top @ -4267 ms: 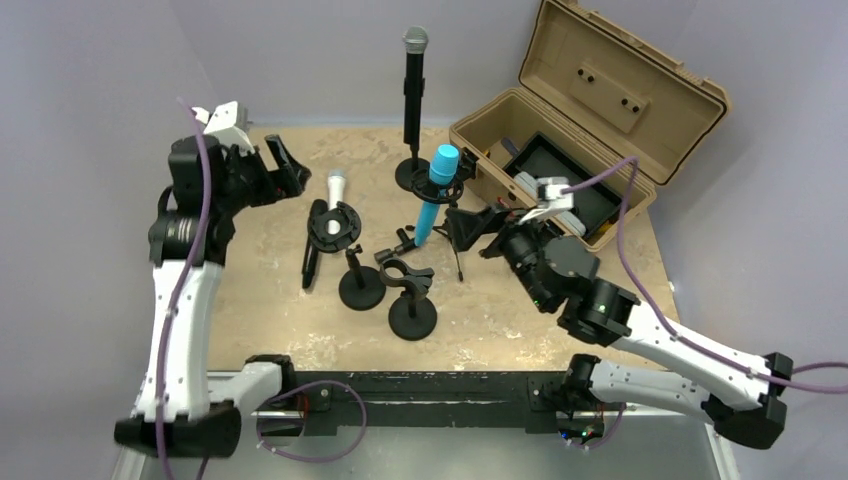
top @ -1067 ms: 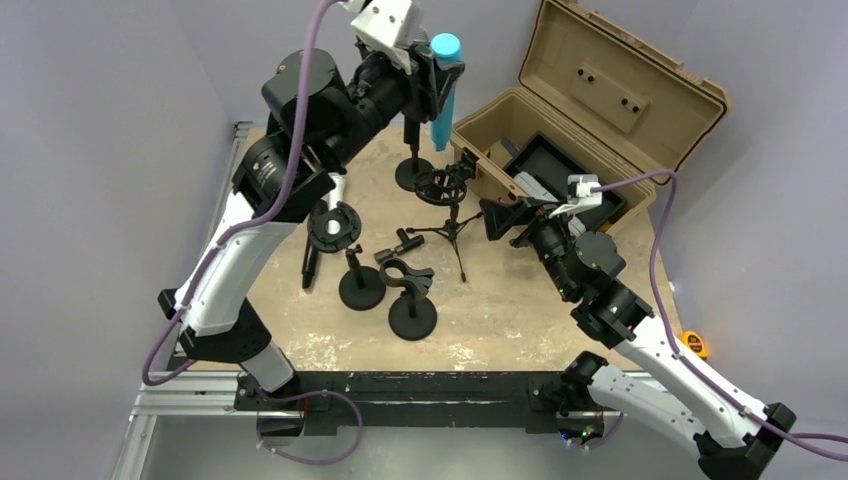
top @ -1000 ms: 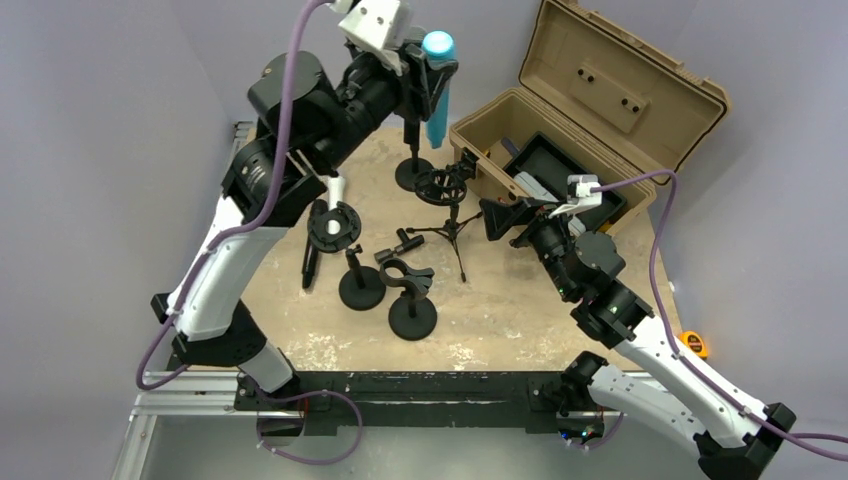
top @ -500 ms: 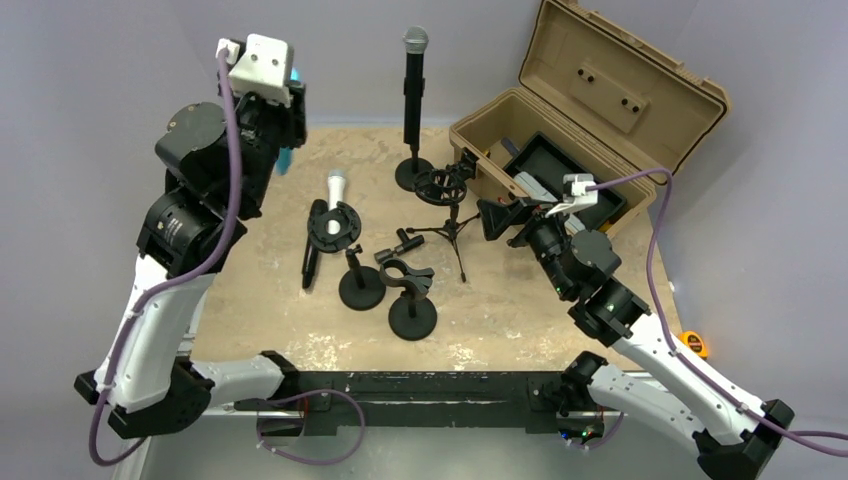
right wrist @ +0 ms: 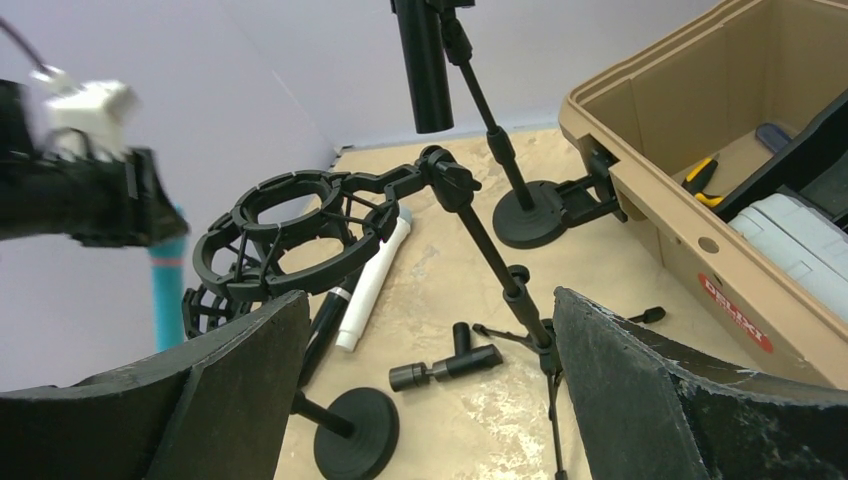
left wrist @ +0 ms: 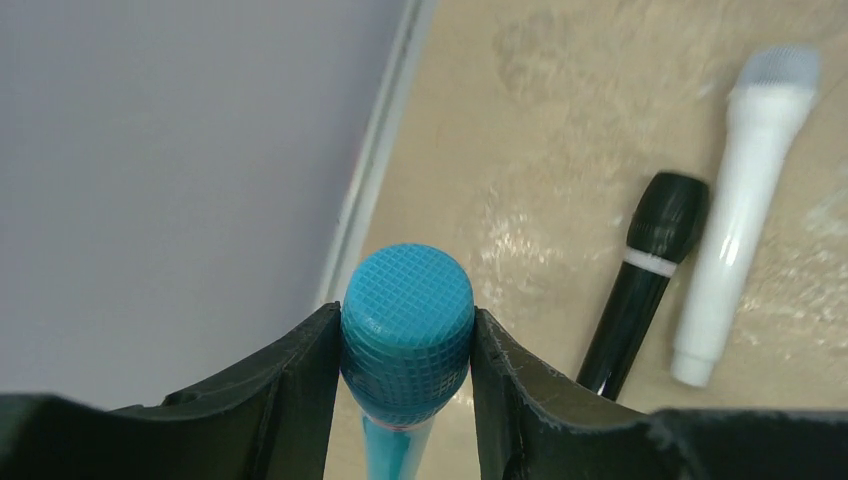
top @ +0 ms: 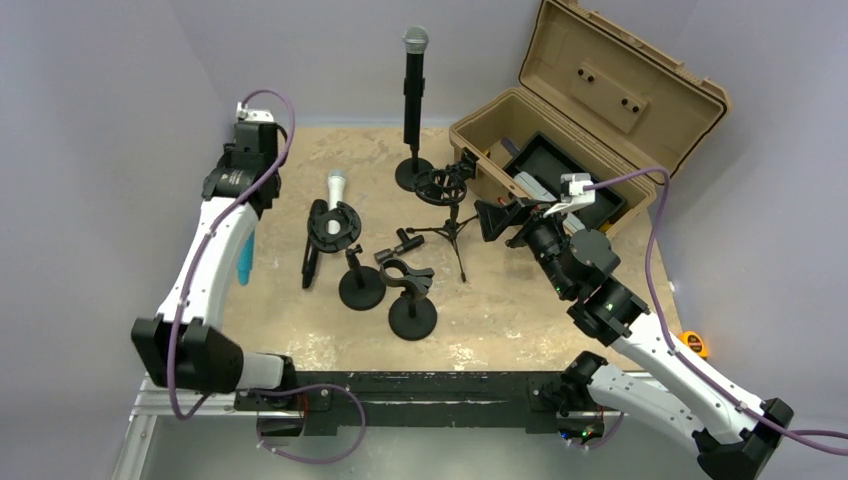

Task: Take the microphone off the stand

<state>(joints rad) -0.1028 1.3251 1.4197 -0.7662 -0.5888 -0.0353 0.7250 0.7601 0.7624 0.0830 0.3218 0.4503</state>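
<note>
The left claw (left wrist: 405,325) is clamped on the blue microphone (left wrist: 407,300), a finger pressed to each side of its mesh head (the handle drops away below them). From above, that handle shows at the left edge of the counter (top: 300,320), roughly upright and well apart from the tripod stand (top: 443,190) near the middle. A white microphone (left wrist: 745,200) and a black microphone (left wrist: 645,280) lie side by side on the counter close by. The right claw (right wrist: 430,298) stands wide apart, gripping nothing, facing the stand.
</note>
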